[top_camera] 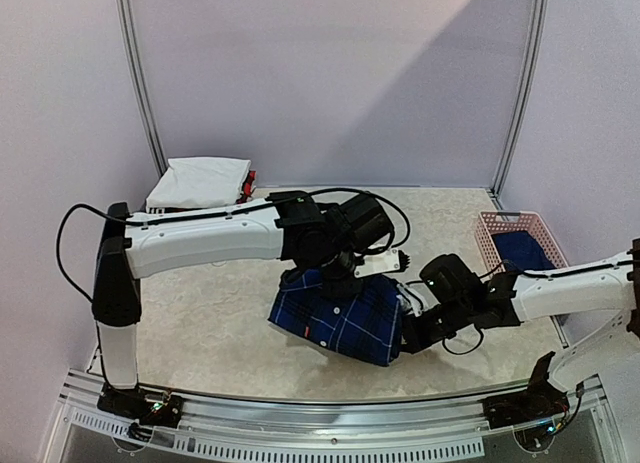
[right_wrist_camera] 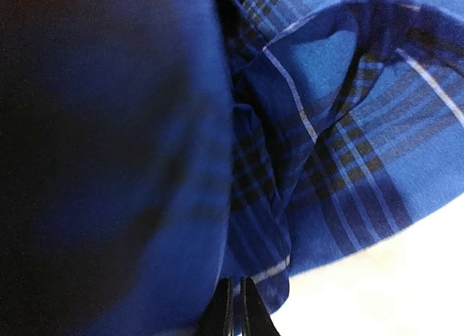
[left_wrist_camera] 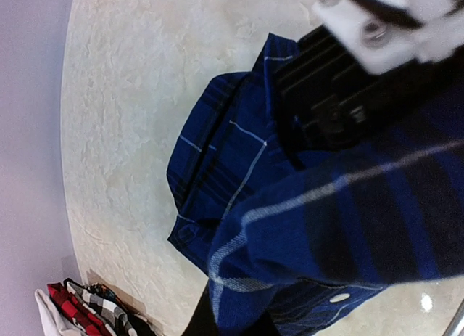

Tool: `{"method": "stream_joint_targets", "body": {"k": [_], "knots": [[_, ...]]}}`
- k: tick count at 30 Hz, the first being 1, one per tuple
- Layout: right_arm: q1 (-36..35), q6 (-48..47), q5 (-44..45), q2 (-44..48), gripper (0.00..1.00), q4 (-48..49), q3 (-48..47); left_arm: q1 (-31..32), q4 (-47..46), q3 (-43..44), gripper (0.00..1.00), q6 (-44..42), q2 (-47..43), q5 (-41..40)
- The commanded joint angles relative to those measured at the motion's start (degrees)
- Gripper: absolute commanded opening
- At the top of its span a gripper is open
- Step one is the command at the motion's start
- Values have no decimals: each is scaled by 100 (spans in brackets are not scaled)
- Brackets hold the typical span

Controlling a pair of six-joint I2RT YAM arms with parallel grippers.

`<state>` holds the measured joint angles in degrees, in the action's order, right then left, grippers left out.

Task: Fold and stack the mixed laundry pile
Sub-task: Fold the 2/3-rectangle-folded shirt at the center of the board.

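Top view: plaid shirt (top_camera: 345,318) bunched mid-desk (top_camera: 220,313). Left tool (top_camera: 340,273) on its top edge, right tool (top_camera: 410,328) at its right edge. Navy tee (top_camera: 525,248), prob., lies in the pink basket (top_camera: 510,217), well apart.
Left wrist: tool closed on the shirt, cloth draped over it, the rest sagging to the desk.
Right wrist: jaws together at the hem; we can't tell if cloth is pinched.
We judge a fold is in hand. To do it well: confirm right grip, pull tools apart to flatten, keep level, lay down w/o creases.
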<state>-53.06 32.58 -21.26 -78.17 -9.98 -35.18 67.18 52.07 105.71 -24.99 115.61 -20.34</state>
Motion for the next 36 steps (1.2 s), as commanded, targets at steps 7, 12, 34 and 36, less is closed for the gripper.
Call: {"method": "stream_joint_targets", "body": {"k": [7, 12, 34, 36], "knots": [[-47, 358, 1067, 813, 6, -1063, 182, -420, -57, 650, 0, -326, 622, 479], [-44, 685, 2027, 1498, 6, -1934, 130, -531, -59, 745, 0, -357, 782, 523], [-46, 1079, 2970, 3051, 7, -2678, 125, -798, -180, 1429, 0, -410, 1873, 278], [-44, 1067, 2954, 3053, 7, -2663, 125, -810, -237, 1454, 2, -419, 1972, 205]]}}
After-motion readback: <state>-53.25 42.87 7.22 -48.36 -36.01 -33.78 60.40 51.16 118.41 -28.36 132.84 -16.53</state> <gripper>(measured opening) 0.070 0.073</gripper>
